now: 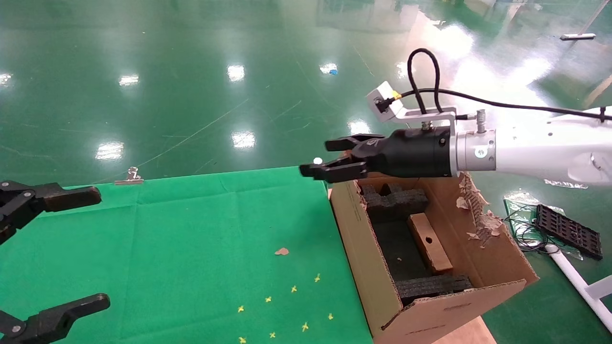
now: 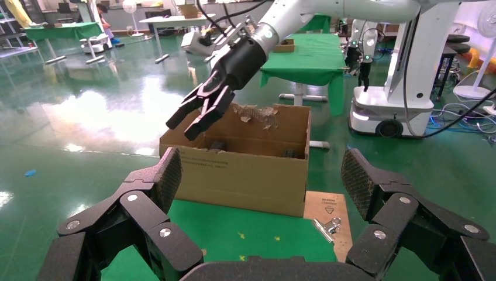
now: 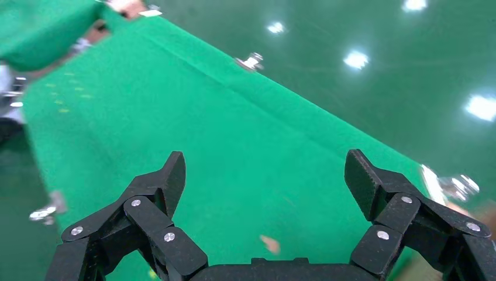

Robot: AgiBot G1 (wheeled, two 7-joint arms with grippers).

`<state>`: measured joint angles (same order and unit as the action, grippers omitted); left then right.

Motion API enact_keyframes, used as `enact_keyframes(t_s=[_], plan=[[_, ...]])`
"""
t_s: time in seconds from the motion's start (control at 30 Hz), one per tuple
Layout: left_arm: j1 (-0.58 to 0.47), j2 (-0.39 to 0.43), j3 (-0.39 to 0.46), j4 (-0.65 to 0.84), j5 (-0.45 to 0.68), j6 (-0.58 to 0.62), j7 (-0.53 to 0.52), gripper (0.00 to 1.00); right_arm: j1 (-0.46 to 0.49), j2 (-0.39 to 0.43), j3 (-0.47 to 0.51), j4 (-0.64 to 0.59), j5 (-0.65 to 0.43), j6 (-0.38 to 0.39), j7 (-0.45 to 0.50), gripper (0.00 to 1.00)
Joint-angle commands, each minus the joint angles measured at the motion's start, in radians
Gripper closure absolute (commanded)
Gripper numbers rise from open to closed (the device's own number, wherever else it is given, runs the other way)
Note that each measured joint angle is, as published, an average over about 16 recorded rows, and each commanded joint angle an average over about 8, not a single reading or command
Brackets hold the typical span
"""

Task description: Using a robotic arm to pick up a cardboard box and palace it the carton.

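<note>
One cardboard box [image 1: 429,242] is seen leaning inside the carton [image 1: 368,258], wedged between black foam blocks [image 1: 395,200], so the placing is judged done. Nothing is held by the right gripper [image 1: 330,156], spread wide above the carton's far rim. The left gripper [image 1: 71,248] is parked wide open over the green table [image 1: 191,229]

green table cloth [image 1: 201,229], carton [image 1: 363,267], cardboard scrap [image 1: 281,251]
</note>
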<state>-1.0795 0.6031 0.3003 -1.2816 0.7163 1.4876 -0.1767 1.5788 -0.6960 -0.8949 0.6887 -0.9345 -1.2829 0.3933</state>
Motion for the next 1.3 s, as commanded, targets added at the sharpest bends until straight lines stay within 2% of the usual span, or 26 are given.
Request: enact_keyframes(t_s=[0.03, 0.97, 1.17, 1.3], plan=[[0.000, 0.000, 0.000, 0.000, 0.000, 0.000, 0.000, 0.00, -0.033, 0.006, 0.041, 0.040, 0.014, -0.014, -0.014, 0.00], [0.000, -0.001, 0.001, 0.000, -0.001, -0.001, 0.001, 0.00, -0.492, 0.083, 0.601, 0.581, 0.199, -0.208, -0.200, 0.00], [0.000, -0.001, 0.001, 0.000, -0.001, -0.001, 0.001, 0.00, -0.533, 0.089, 0.650, 0.628, 0.218, -0.225, -0.213, 0.00], [0.000, -0.001, 0.001, 0.000, -0.001, -0.001, 0.001, 0.00, -0.527, 0.089, 0.643, 0.621, 0.216, -0.223, -0.211, 0.00]])
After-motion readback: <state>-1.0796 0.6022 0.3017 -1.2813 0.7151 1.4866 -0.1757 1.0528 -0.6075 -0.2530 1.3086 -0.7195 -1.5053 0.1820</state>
